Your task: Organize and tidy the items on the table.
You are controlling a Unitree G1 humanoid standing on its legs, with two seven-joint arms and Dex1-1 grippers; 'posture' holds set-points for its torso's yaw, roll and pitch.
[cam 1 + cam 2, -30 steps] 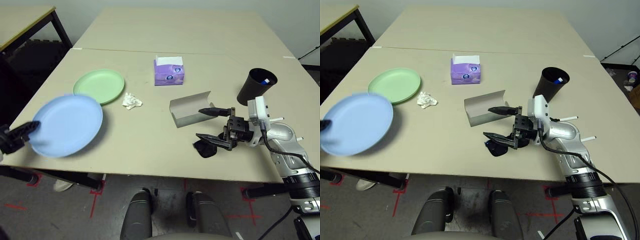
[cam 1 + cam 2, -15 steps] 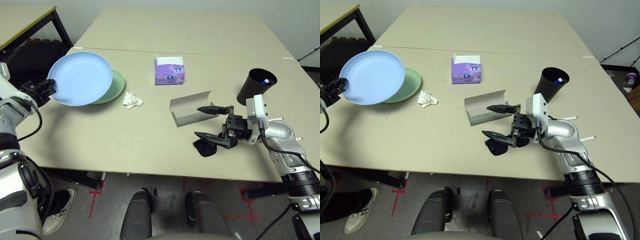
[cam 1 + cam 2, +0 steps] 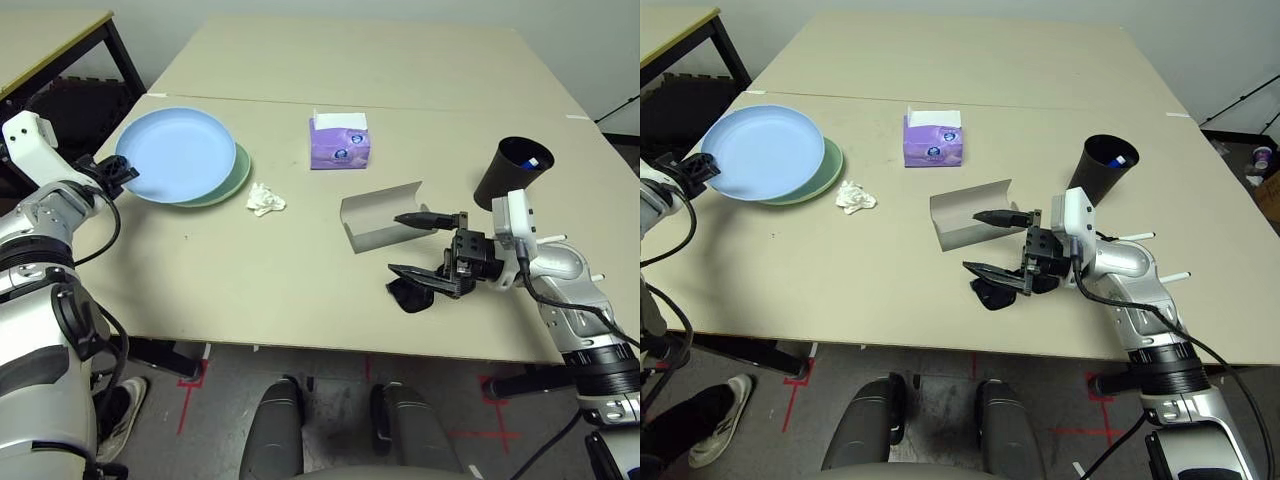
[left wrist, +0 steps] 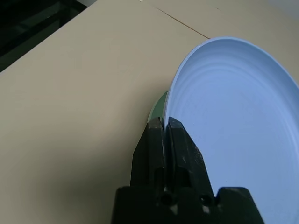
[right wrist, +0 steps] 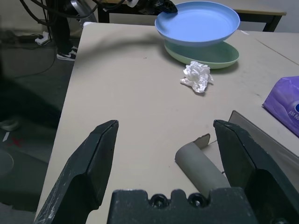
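Observation:
My left gripper [image 3: 122, 172] is shut on the near rim of the light blue plate [image 3: 183, 153]. It holds that plate slightly tilted just over the pale green plate [image 3: 228, 184] at the table's far left. A crumpled white tissue [image 3: 264, 201] lies right of the plates. My right gripper [image 3: 396, 244] stands wide open and empty, level above the table [image 3: 250, 280]. One finger is over the open grey glasses case [image 3: 378, 215], the other over the black sunglasses [image 3: 406, 296]. Behind my right wrist stands the black cup [image 3: 512, 172], and thin white pens [image 3: 1135, 238] lie beside the forearm.
A purple tissue box [image 3: 338, 141] stands at the centre back. A second table with a yellow edge [image 3: 50, 40] is off to the far left. A shoe [image 3: 715, 435] shows on the floor by the front left corner.
My left arm has carried the blue plate from the table's front left edge back and inward, over the green plate. The right arm has stayed put.

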